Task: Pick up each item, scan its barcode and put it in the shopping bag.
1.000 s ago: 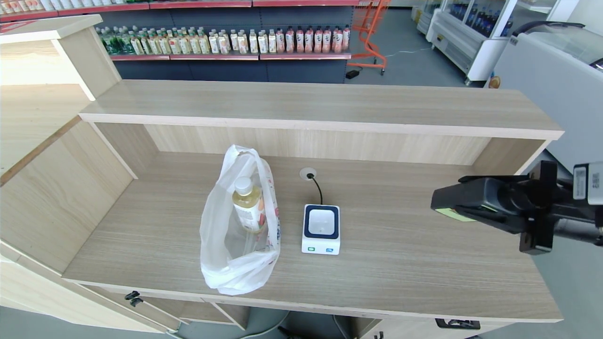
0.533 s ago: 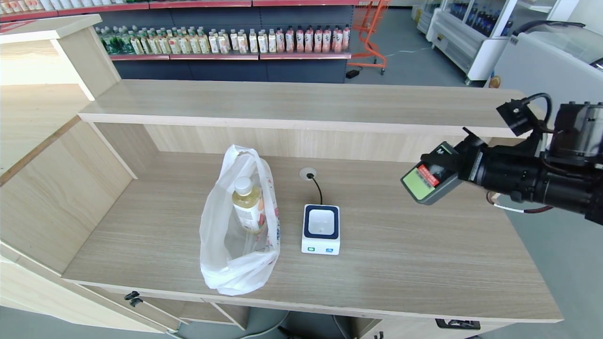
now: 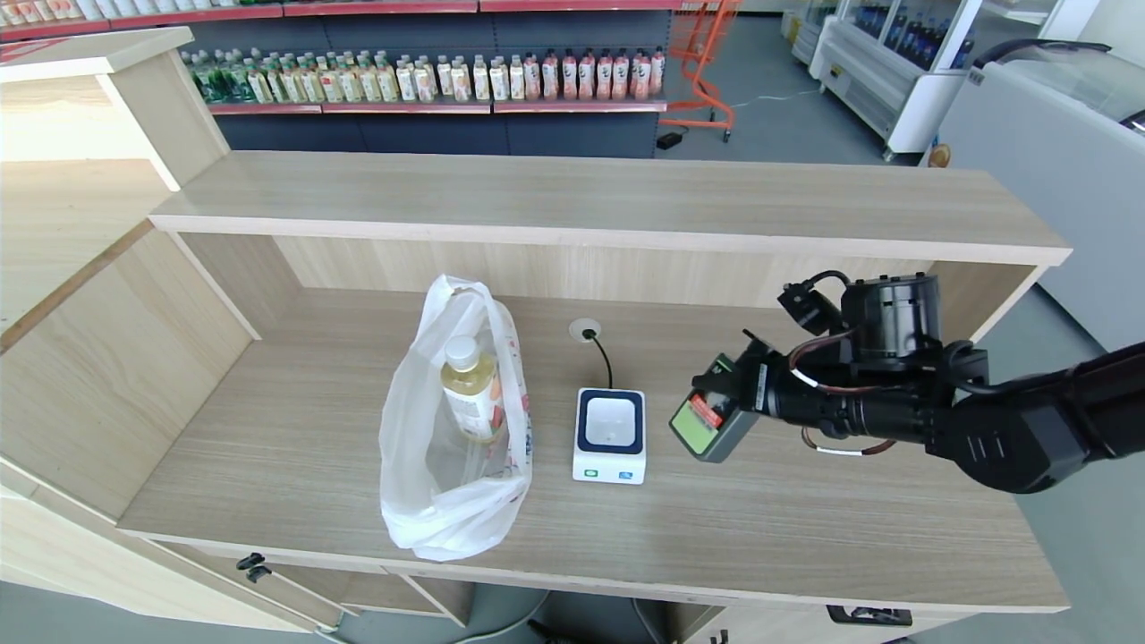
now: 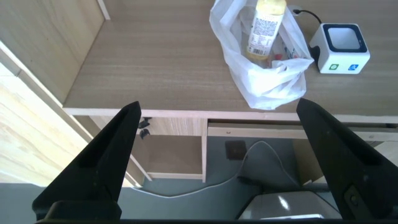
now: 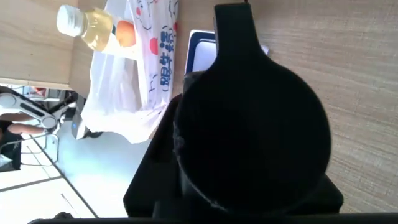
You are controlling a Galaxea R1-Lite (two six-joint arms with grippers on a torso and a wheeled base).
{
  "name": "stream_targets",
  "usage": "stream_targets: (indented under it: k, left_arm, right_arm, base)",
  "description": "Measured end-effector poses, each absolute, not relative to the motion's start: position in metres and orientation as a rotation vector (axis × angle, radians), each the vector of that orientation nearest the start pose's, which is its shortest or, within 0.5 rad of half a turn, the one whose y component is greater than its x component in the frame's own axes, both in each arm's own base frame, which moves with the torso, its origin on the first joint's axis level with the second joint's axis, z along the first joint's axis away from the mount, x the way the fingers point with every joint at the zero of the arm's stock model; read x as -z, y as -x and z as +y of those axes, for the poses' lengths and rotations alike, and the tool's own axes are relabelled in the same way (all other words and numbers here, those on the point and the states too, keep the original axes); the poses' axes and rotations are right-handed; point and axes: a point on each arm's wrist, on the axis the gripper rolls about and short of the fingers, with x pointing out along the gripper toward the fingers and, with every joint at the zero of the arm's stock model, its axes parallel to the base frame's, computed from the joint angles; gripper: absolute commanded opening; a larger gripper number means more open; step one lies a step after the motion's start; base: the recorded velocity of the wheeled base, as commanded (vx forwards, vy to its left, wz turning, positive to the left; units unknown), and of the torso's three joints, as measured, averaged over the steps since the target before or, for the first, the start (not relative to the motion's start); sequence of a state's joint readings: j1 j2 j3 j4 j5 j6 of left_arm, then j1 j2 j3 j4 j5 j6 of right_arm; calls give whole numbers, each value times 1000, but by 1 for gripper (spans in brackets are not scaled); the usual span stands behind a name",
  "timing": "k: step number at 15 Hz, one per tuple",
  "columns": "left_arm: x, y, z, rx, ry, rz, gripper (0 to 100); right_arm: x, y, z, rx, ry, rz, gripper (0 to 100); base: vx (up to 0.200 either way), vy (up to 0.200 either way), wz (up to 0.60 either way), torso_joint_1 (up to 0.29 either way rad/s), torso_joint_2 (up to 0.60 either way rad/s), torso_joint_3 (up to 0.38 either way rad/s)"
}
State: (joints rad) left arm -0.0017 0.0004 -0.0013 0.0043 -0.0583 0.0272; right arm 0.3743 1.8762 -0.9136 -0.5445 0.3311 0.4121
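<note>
Off the near edge of the tabletop (image 3: pixel 805 528), the left tool (image 4: pixel 219 109) hangs with its fingers spread wide and nothing between them. On the left of the tabletop the white shopping bag (image 3: pixel 452 483) stands where it stood a second ago, and the drink bottle (image 3: pixel 469 385) stays upright inside it, cap up. Just right of the bag, the barcode scanner (image 3: pixel 610 434) has not shifted either, and its pale window faces up. What has changed is on the right. The right tool (image 3: pixel 732 404), pinching a small box (image 3: pixel 702 427), has swung in from the far right edge of the scene, travelling left and lower. The box now hangs just beside the scanner's right side, above the tabletop and not yet over the window. One item looks bagged already, and this one appears to be entering its scan step, with a short leftward carry left. The box's pale green face with a red label is turned left and up, away from the window. Its long axis seems to slope from the tool down toward the near left. No barcode can be made out, so the box may need a turn before it reads.
</note>
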Motion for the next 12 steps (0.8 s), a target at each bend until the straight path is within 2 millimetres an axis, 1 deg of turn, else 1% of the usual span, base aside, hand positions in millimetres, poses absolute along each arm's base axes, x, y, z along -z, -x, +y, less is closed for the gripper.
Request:
stream_targets:
  k: [2,5,9,12]
  left_arm:
    - [-75,23,-1,60,-28,3,100]
    - [-75,23,-1,60,-27,3,100]
    - [-75,23,-1,60,-27,3,100]
    - [-75,23,-1,60,-28,3,100]
  right_arm:
    - [-136,-321,144,-619,-371,583,0]
    - [-130,-329,160,-653,-362,567,0]
    - [-117,-340,169,-671,-310,568,0]
    - [-111,-348,174,-676,-299,567,0]
  base:
    - [0,0,0,0,0,0]
    - [0,0,0,0,0,0]
    - [0,0,0,0,0,0]
    - [0,0,0,0,0,0]
